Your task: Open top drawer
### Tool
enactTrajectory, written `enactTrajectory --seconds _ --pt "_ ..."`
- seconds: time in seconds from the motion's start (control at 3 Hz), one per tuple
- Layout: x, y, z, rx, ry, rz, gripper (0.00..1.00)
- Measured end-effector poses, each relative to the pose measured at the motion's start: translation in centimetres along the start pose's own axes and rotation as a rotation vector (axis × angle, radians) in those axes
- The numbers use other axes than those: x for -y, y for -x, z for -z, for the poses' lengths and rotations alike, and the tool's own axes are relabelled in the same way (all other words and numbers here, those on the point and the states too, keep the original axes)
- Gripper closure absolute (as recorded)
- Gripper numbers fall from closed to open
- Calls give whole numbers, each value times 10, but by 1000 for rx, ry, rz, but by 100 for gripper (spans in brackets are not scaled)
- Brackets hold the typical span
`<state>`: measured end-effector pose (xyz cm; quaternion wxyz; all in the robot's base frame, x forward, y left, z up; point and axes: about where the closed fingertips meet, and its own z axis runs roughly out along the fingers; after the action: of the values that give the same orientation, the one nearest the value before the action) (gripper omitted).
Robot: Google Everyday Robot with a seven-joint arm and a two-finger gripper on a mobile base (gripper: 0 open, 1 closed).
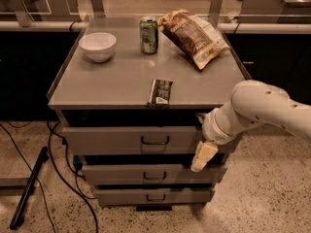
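Just under the front edge of the grey cabinet top [112,81], across the middle of the frame, sits the top drawer [116,141], a plain grey front with a small dark loop handle [155,141] at its centre and a dark gap showing above it. Two shallower grey drawers are stacked beneath it, the middle drawer [121,174] and the bottom drawer [121,196], each with a similar handle. The gripper [203,157] hangs at centre right, in front of the right end of the top drawer, well to the right of the handle, its pale tip pointing down to the level of the middle drawer; whether it is spread or closed cannot be made out. Its white arm [262,106] comes in from the right edge. On the cabinet top stand a white bowl [97,46] at upper left, a green can [148,35] beside it, a crumpled chip bag [193,37] at upper right, and a dark snack bar [160,91] lying at the front edge above the handle. Cables [58,174] trail over the speckled floor at lower left.
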<state>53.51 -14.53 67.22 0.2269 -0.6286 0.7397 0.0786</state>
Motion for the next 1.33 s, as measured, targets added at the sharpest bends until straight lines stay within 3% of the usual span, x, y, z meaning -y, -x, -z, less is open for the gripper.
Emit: enactTrajectory --seconds 0.33,1.0,1.33 --pt "-1 0 -5 -6 38 -4 0" --pt "-12 3 -7 -39 184 -38 0" --pt "-20 3 -4 -51 223 -47 0"
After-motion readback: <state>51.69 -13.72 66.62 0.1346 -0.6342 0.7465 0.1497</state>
